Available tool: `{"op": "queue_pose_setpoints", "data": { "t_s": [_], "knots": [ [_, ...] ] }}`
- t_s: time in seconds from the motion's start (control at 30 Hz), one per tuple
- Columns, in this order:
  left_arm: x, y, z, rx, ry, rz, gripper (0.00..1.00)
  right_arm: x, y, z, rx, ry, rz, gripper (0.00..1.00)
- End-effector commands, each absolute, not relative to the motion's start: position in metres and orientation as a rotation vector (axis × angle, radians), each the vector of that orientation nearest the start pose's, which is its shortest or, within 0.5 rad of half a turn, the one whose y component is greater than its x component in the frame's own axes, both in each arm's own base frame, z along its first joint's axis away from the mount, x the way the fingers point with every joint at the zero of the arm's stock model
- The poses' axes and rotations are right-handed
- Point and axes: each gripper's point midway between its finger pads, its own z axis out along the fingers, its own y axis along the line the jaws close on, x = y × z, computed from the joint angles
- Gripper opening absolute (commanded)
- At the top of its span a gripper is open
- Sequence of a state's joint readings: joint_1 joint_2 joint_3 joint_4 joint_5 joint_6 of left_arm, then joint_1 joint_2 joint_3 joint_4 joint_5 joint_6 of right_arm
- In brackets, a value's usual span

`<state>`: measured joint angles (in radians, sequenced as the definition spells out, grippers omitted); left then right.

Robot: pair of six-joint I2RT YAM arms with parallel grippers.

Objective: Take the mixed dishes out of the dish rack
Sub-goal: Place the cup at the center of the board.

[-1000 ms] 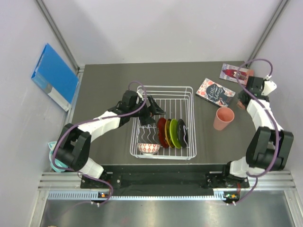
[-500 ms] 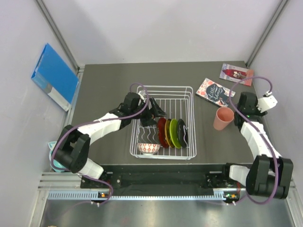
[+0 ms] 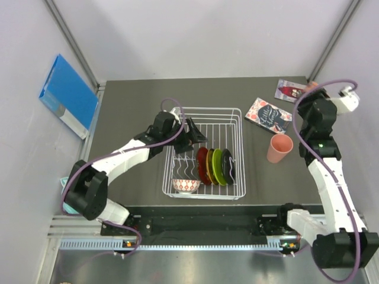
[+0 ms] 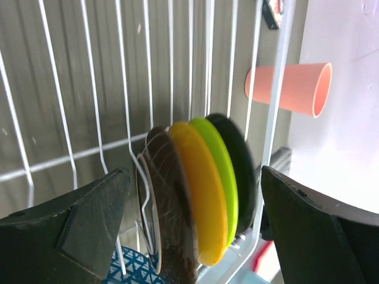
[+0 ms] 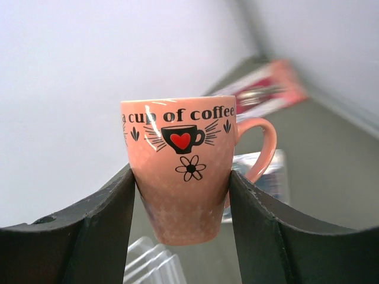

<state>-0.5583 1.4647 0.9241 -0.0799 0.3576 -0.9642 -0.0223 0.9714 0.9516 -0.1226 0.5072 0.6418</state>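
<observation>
The dish rack (image 3: 237,137) stands mid-table, a white wire basket. In its slots stand a red plate (image 3: 202,164), an amber plate (image 4: 201,195), a lime-green plate (image 4: 220,165) and a black plate (image 4: 241,158); a small patterned bowl (image 3: 185,185) sits in the near left corner. My left gripper (image 4: 194,177) hangs open inside the rack just behind the plates, touching none. My right gripper (image 5: 180,174) is shut on a salmon mug (image 5: 180,165) printed "cup of coffee", held upright in the air at the back right. The tall pink cup (image 3: 279,148) stands on the table right of the rack.
Two printed booklets (image 3: 269,115) (image 3: 292,90) lie at the back right, near the raised right arm. A blue folder (image 3: 68,94) leans outside the table's left edge. White walls close in the back and both sides.
My right arm has risen and swung toward the back right corner with the mug in its grip. The left gripper has stayed almost still inside the rack.
</observation>
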Motion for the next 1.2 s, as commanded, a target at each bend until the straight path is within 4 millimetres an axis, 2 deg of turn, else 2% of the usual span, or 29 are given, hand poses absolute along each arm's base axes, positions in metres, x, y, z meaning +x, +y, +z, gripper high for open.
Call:
{"op": "queue_pose_setpoints", "data": {
  "t_s": [0.0, 0.03, 0.07, 0.1, 0.13, 0.2, 0.23, 0.27, 0.3, 0.33, 0.37, 0.43, 0.47, 0.53, 0.67, 0.8, 0.97, 1.03, 1.07, 1.1, 1.13, 1.17],
  "knots": [
    [0.315, -0.280, 0.213, -0.135, 2.253, -1.029, 0.96, 0.352, 0.034, 0.394, 0.454, 1.480, 0.340, 0.00],
    [0.317, -0.275, 0.216, -0.100, 2.246, -0.979, 0.96, 0.349, 0.049, 0.392, 0.394, 1.501, 0.365, 0.00],
    [0.320, -0.269, 0.221, -0.092, 2.234, -0.935, 0.96, 0.343, 0.077, 0.388, 0.286, 1.532, 0.390, 0.00],
    [0.324, -0.256, 0.230, -0.117, 2.220, -0.846, 0.92, 0.336, 0.092, 0.389, 0.225, 1.533, 0.408, 0.00],
    [0.326, -0.247, 0.232, -0.110, 2.210, -0.779, 0.85, 0.327, 0.115, 0.385, 0.156, 1.555, 0.438, 0.00],
    [0.327, -0.227, 0.247, -0.133, 2.181, -0.673, 0.69, 0.317, 0.131, 0.377, 0.069, 1.584, 0.428, 0.00],
    [0.332, -0.214, 0.252, -0.145, 2.149, -0.593, 0.66, 0.308, 0.149, 0.371, 0.003, 1.606, 0.456, 0.00],
    [0.331, -0.210, 0.257, -0.138, 2.134, -0.576, 0.68, 0.303, 0.156, 0.361, -0.047, 1.624, 0.453, 0.00],
    [0.328, -0.206, 0.267, -0.114, 2.100, -0.573, 0.74, 0.296, 0.164, 0.359, -0.088, 1.620, 0.476, 0.00],
    [0.327, -0.206, 0.273, -0.106, 2.082, -0.585, 0.98, 0.283, 0.183, 0.355, -0.182, 1.621, 0.546, 0.00],
    [0.323, -0.208, 0.279, -0.085, 2.069, -0.614, 0.99, 0.277, 0.191, 0.342, -0.237, 1.623, 0.555, 0.00],
    [0.313, -0.214, 0.296, -0.037, 1.999, -0.701, 0.99, 0.256, 0.206, 0.340, -0.317, 1.587, 0.601, 0.00],
    [0.306, -0.218, 0.294, -0.019, 2.000, -0.744, 0.99, 0.251, 0.210, 0.330, -0.346, 1.586, 0.602, 0.00],
    [0.294, -0.226, 0.310, 0.034, 1.941, -0.849, 0.99, 0.234, 0.221, 0.330, -0.404, 1.562, 0.655, 0.00],
    [0.267, -0.253, 0.314, 0.187, 1.940, -1.057, 0.99, 0.216, 0.236, 0.323, -0.485, 1.547, 0.729, 0.00],
    [0.251, -0.270, 0.313, 0.276, 1.927, -1.205, 0.98, 0.205, 0.248, 0.323, -0.546, 1.526, 0.793, 0.00],
    [0.245, -0.283, 0.304, 0.297, 1.960, -1.316, 0.96, 0.201, 0.251, 0.324, -0.560, 1.510, 0.812, 0.00],
    [0.241, -0.290, 0.310, 0.312, 1.934, -1.389, 0.94, 0.197, 0.254, 0.323, -0.582, 1.509, 0.831, 0.00],
    [0.241, -0.294, 0.304, 0.312, 1.947, -1.413, 0.93, 0.197, 0.254, 0.320, -0.584, 1.515, 0.831, 0.00],
    [0.243, -0.297, 0.310, 0.307, 1.919, -1.443, 0.92, 0.197, 0.256, 0.319, -0.589, 1.519, 0.837, 0.00],
    [0.242, -0.299, 0.309, 0.314, 1.917, -1.462, 0.91, 0.197, 0.257, 0.325, -0.581, 1.495, 0.848, 0.00],
    [0.243, -0.301, 0.302, 0.307, 1.931, -1.470, 0.90, 0.198, 0.258, 0.322, -0.580, 1.501, 0.845, 0.00]
  ]
}}
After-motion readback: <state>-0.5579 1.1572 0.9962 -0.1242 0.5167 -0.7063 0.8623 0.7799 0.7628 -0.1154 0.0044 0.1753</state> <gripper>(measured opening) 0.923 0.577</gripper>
